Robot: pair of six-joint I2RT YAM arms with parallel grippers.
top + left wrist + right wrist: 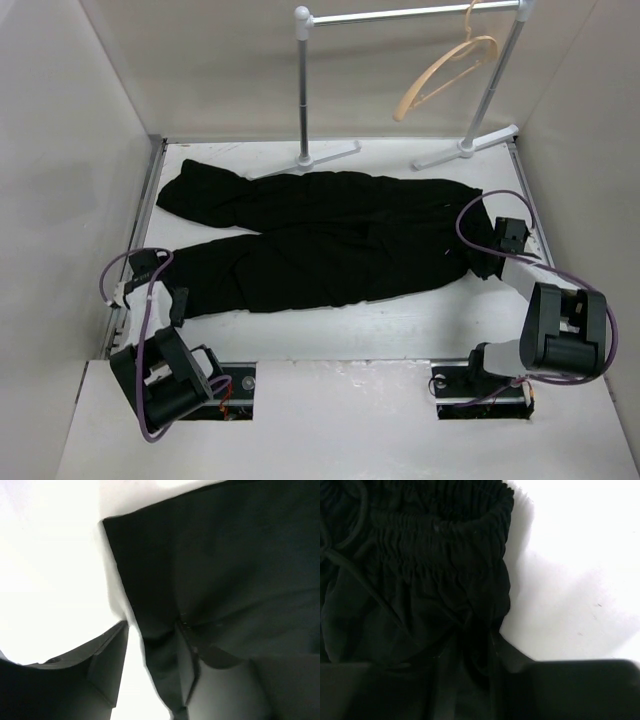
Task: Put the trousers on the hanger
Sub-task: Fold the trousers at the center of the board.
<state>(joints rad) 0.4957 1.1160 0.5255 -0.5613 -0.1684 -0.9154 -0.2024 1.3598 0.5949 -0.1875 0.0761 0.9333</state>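
The trousers (330,240) lay flat on the table (400,325), long axis left to right, well apart from the hanger (445,70) on the rail (400,14) at far right; the right gripper (490,262), nearer it, appeared pinched on the waistband, while the left gripper (178,303) sat low, jaws parted astride the near cuff.

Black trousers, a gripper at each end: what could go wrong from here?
The left gripper straddles only the hem edge of the black fabric trousers; a thin bite may slip on lifting.
The right gripper sits by the gathered waistband, where the loose drawstring could snag.
The tan wooden hanger hangs tilted on the grey metal rail; draping could swing it.
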